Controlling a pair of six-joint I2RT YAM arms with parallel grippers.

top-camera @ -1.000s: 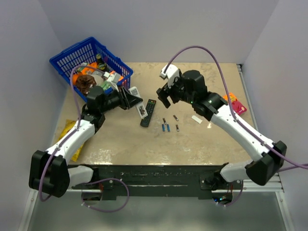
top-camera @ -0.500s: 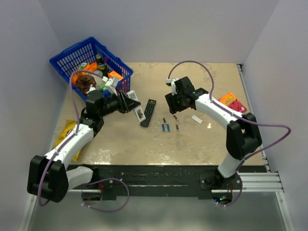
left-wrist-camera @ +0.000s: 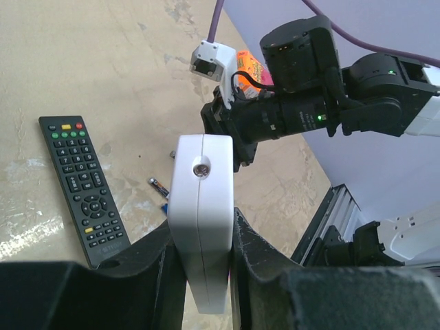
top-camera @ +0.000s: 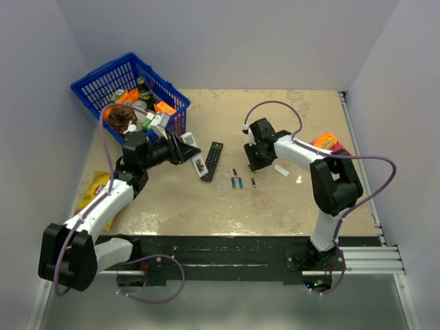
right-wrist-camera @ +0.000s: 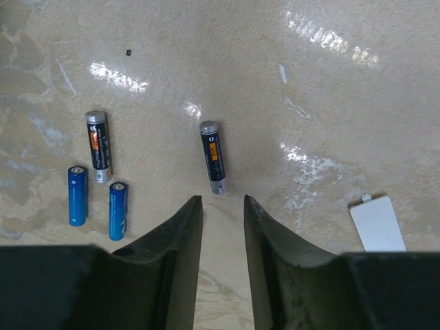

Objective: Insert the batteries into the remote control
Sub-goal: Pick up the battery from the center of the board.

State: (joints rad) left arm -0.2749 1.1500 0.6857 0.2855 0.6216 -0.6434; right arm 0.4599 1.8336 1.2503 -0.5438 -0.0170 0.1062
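The table top (right-wrist-camera: 330, 82) was a smooth, stone-patterned surface, glossy enough to throw bright glare spots. The batteries (right-wrist-camera: 214, 166) wore shiny printed wraps with bare metal end caps, while the remote control (left-wrist-camera: 201, 227) was smooth white plastic with a soft sheen and one small metal screw (left-wrist-camera: 201, 167). The black remote (left-wrist-camera: 84, 189) was matt plastic, and the basket (top-camera: 103, 75) was blue plastic lattice.

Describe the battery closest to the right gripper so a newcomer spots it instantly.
On the beige table, look just ahead of the right gripper. A dark battery with an orange label lies there alone; the two blue batteries and the other two dark batteries cluster apart from it.
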